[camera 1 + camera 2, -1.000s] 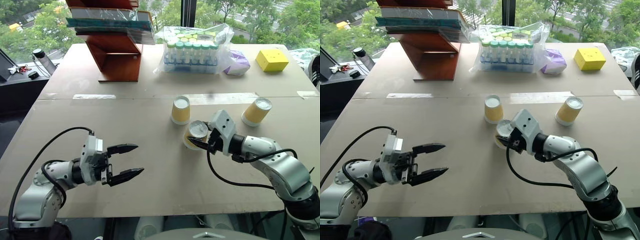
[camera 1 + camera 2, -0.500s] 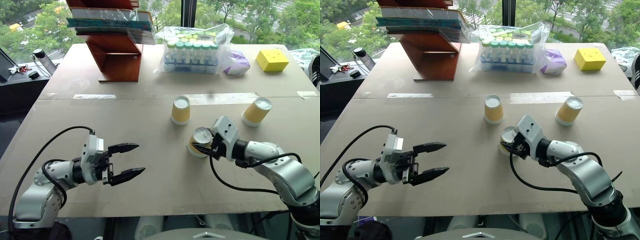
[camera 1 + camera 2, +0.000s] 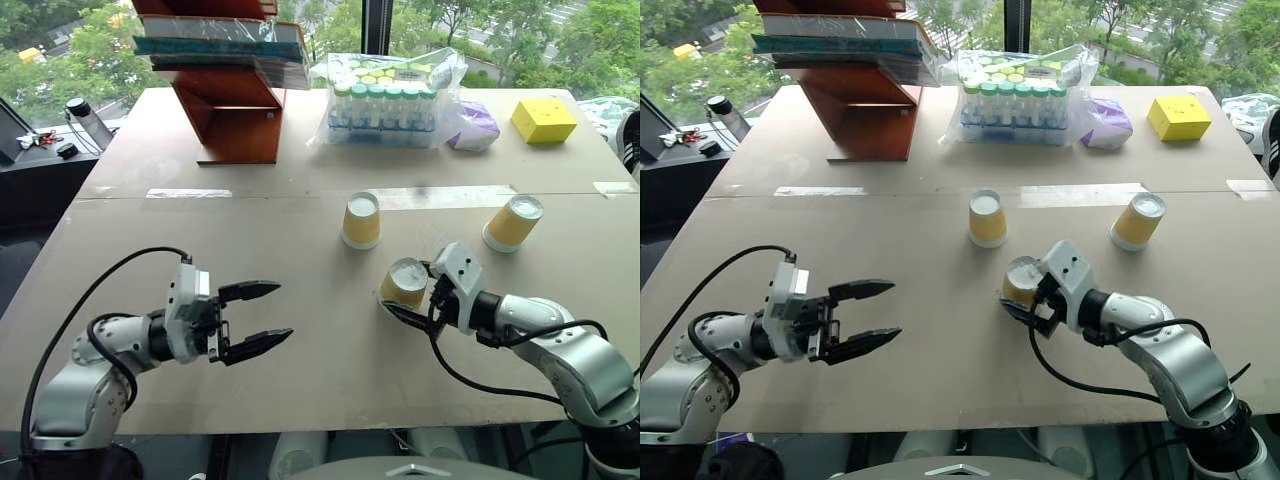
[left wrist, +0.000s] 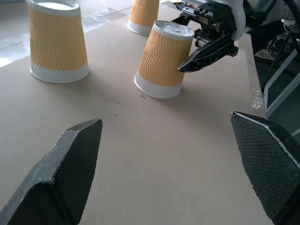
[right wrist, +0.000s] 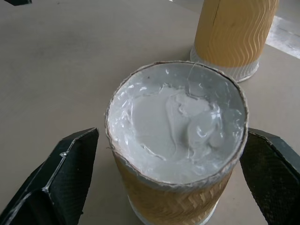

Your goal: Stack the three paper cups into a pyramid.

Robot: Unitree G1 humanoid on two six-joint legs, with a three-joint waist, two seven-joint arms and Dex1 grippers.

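Note:
Three yellow-orange paper cups stand upside down on the brown table (image 3: 300, 240). One cup (image 3: 361, 220) is at the middle and another (image 3: 513, 222) is at the right. The third cup (image 3: 404, 284) (image 5: 176, 140) sits nearer me, leaning slightly, between the fingers of my right gripper (image 3: 408, 290). That gripper is open, with a finger (image 5: 65, 173) standing off each side of the cup. My left gripper (image 3: 284, 310) (image 4: 165, 119) hovers open and empty over the table, well to the left of the cups, pointing toward them.
A red-brown wooden stand with books (image 3: 235, 100) is at the back left. A plastic bag of green-capped tubes (image 3: 385, 100), a purple bundle (image 3: 475, 128) and a yellow box (image 3: 544, 120) line the far edge. A dark bottle (image 3: 85, 118) sits off the table's left.
My right gripper carried the near cup a little toward me and to the right, then opened and let it go. The left gripper stayed open and hardly moved.

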